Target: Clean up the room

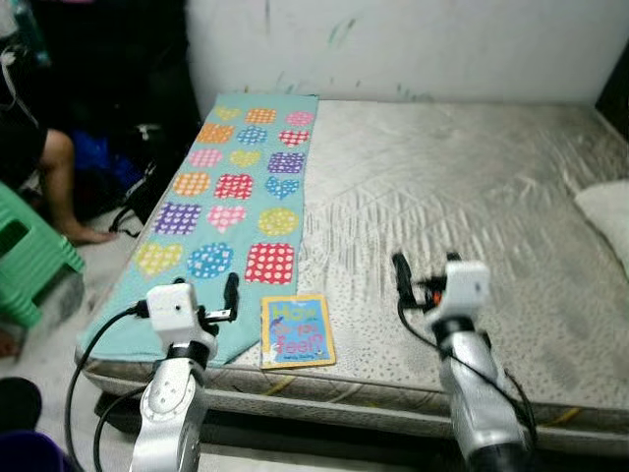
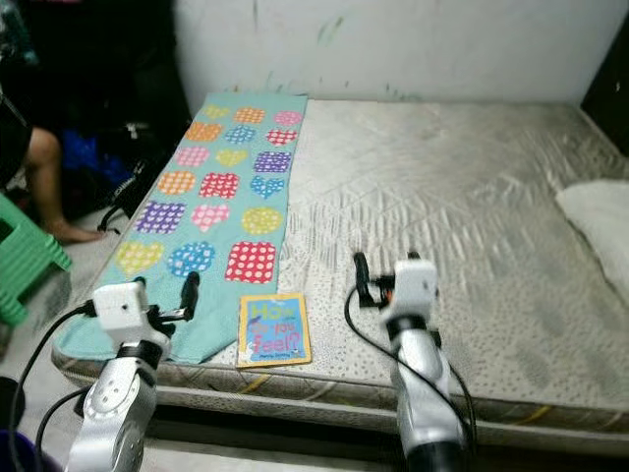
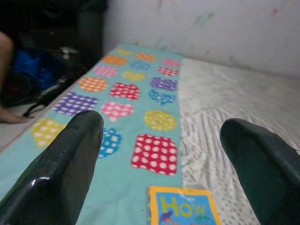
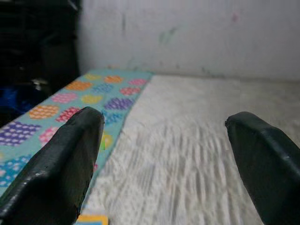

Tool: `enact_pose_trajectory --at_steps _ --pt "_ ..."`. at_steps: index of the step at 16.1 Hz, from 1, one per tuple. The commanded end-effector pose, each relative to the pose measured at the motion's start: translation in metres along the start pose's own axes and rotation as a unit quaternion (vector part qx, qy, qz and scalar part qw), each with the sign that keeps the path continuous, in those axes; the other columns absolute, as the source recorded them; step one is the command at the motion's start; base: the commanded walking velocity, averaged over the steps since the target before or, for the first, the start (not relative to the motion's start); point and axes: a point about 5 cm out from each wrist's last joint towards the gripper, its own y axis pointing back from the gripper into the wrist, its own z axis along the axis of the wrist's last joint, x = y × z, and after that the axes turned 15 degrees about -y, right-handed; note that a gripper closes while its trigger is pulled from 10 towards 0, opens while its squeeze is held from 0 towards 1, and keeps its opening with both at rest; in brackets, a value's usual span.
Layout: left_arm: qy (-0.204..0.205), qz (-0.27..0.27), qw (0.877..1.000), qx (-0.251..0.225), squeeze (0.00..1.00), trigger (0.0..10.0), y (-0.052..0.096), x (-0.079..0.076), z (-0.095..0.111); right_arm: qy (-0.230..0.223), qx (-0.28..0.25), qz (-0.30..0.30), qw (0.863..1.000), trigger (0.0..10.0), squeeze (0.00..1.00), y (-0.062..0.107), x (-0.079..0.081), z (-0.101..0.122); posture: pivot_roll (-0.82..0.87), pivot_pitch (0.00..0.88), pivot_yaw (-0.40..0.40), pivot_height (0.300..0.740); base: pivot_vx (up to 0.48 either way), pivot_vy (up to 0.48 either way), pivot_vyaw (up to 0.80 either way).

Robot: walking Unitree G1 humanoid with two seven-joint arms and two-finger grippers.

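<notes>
**Bed not yet cleared — book and blanket both untouched**

The mattress [image 1: 462,197] takes up most of the scene, bare and pale, running from the near edge to the far wall. As far as can be judged, tidying has hardly begun: nothing is held, and everything on the bed lies loose.

Along the mattress's left side lies a teal blanket [image 1: 236,206] patterned with polka-dot hearts, spread flat as a long strip from the far wall down to the near left corner, where its end hangs slightly over the edge. At the right edge a white pillow [image 1: 609,221] is partly in view.

Just beside the blanket's near end, at the mattress's near edge, lies a small children's book [image 1: 296,330] — face up, blue cover with a yellow border, its title beginning "How". It looks thin and flat, so likely awkward to pinch.

The left gripper [image 1: 232,295] hovers near the book's left, fingers spread wide and empty. The right gripper [image 1: 425,277] hangs over bare mattress to the book's right, likewise spread and empty.

On the floor to the left stand a green plastic stool [image 1: 29,256] and a person's bare leg [image 1: 61,192].
</notes>
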Motion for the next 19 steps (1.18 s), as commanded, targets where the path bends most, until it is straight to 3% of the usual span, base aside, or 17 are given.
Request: enact_pose_trajectory --at_steps 1,4,8,13,19 --pt "-0.003 0.013 1.0 -0.011 0.0 10.0 0.0 0.003 0.005 -0.001 0.017 0.002 1.0 10.0 0.0 0.001 0.0 -0.005 -0.01 0.0 -0.008 0.74 0.0 0.0 0.0" --pt "-0.001 0.016 1.0 -0.014 0.0 10.0 -0.007 0.001 0.009 -0.016 0.021 -0.016 1.0 10.0 0.0 -0.004 -0.002 -0.003 -0.03 0.0 0.023 0.74 0.0 0.0 0.0" --pt "-0.003 0.014 1.0 -0.01 0.0 10.0 -0.012 0.008 0.01 0.035 0.016 0.015 0.999 10.0 0.0 0.008 -0.001 -0.002 -0.08 0.0 0.05 0.74 0.0 0.0 0.0" --pt "0.018 0.021 1.0 0.007 0.0 10.0 -0.008 0.004 0.007 0.008 0.01 -0.05 0.999 10.0 0.0 0.011 -0.022 0.007 -0.06 0.0 0.039 0.74 0.0 0.0 0.0" --pt "0.038 0.022 0.999 0.024 0.0 10.0 -0.008 0.005 0.001 0.002 0.018 -0.049 0.999 10.0 0.0 0.012 -0.017 0.005 -0.07 0.0 0.038 0.74 0.0 0.0 -0.6"
